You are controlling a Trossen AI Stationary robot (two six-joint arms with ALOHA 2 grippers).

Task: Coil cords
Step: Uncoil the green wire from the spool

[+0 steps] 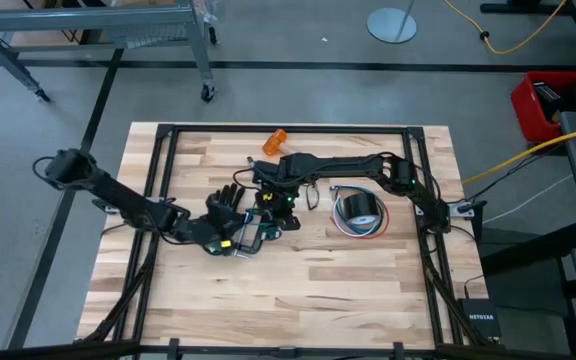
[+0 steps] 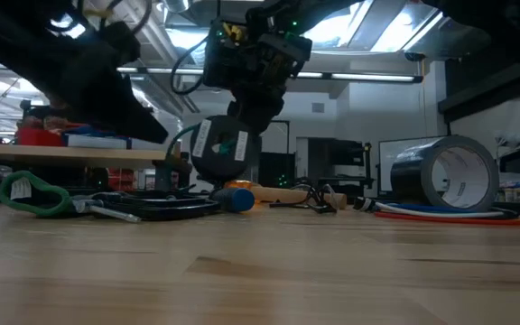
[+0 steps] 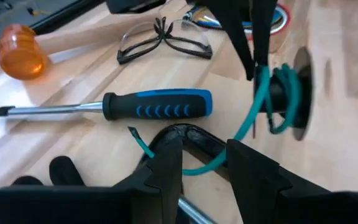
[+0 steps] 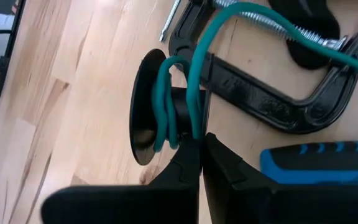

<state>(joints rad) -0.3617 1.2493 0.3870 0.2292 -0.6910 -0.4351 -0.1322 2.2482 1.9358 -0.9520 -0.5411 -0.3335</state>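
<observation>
Coiling under way: the teal-green cord [image 4: 178, 93] makes a few turns around a black spool [image 4: 146, 109] gripped by the right hand [image 4: 199, 149], above the C-clamp [image 4: 260, 106]. The uncoiled tail runs from the spool toward the clamp, passing the narrowly open left hand [image 3: 204, 163]. Black cord and wire bundle appear untouched.

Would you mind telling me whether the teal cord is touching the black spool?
Touching. The right wrist view shows the teal cord wrapped in several turns around the black spool, just above the right gripper.
</observation>
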